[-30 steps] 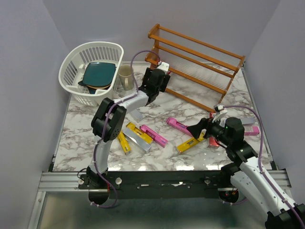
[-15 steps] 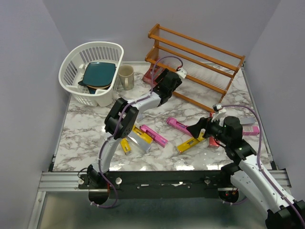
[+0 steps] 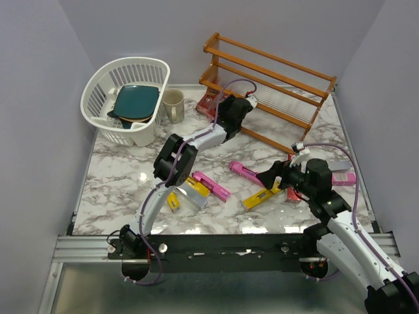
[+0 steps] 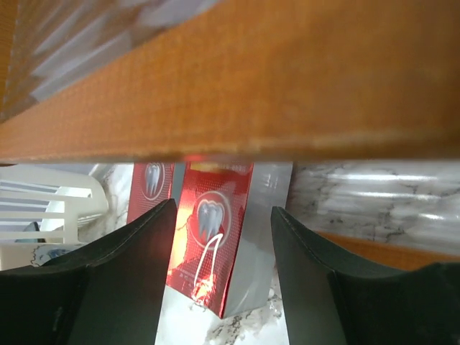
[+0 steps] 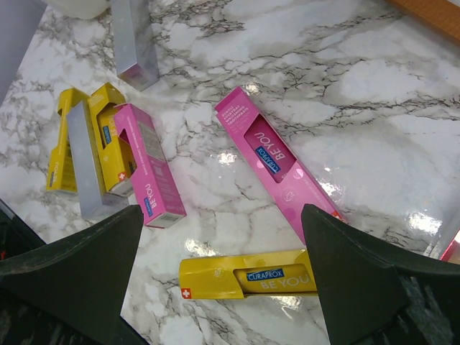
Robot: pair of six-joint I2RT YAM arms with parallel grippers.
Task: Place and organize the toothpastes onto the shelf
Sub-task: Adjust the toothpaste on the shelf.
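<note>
Toothpastes lie loose on the marble counter (image 3: 118, 170), in front of the shelf (image 3: 268, 60). Centre cluster, top view: yellow carton (image 3: 171, 197), silver carton (image 3: 194, 194) and pink carton (image 3: 211, 186) close together. A second pink carton (image 3: 247, 171) and a second yellow carton (image 3: 260, 197) lie further right, near the right arm (image 3: 327, 203). Two red cartons (image 3: 208, 101) sit on the counter at the shelf's left foot. Left arm (image 3: 196, 137) reaches to that end of the shelf; left jaws apart, nothing clamped. Left wrist view: a shelf rail (image 4: 230, 79) crosses the top of the frame. Below it a red carton (image 4: 208, 241) with a tooth logo shows in the gap between the two dark fingers (image 4: 122, 287), beyond their tips; whether it touches them I cannot tell. A second red carton (image 4: 149, 188) lies just beside it, on its left. Right jaws spread wide above the counter, gripping nothing. In the right wrist view the second yellow carton (image 5: 248, 279) lies below the gap, with the second pink carton (image 5: 277, 162) just past it.
</note>
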